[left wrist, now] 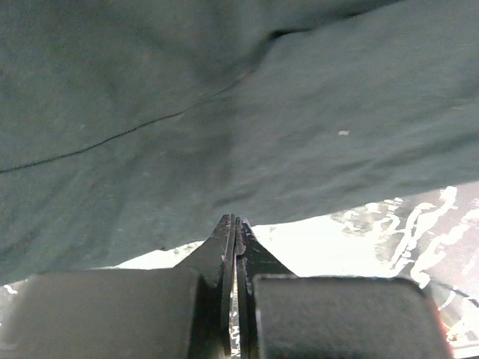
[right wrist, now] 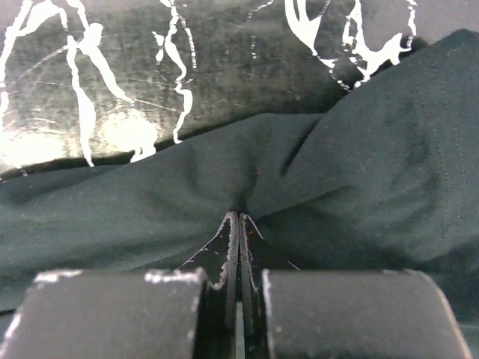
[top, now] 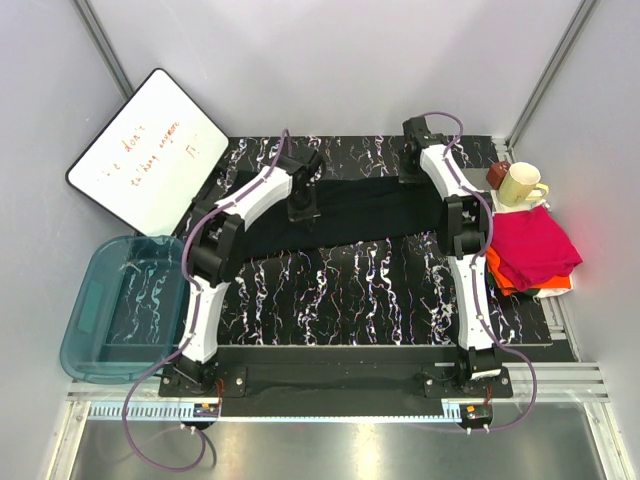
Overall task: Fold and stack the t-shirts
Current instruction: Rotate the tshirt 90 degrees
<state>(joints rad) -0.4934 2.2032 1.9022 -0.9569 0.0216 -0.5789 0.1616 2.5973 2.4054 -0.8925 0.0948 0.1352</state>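
The black t-shirt point(top: 370, 215) lies in a long band across the far half of the marbled table point(top: 340, 290). My left gripper point(top: 301, 212) is over its left part; in the left wrist view the jaws point(left wrist: 236, 220) are shut, their tips empty above the near edge of the black cloth point(left wrist: 224, 127). My right gripper point(top: 412, 176) is at the shirt's far right end, shut on a puckered fold point(right wrist: 239, 215) of the black fabric point(right wrist: 359, 164). A folded magenta-pink t-shirt point(top: 532, 245) rests on an orange piece point(top: 503, 276) at the right edge.
A cream mug point(top: 520, 185) and a brown cup point(top: 497, 174) stand behind the pink shirt. A whiteboard point(top: 145, 150) leans at the back left. A translucent blue bin point(top: 115, 310) sits off the table's left side. Grey walls close in the cell.
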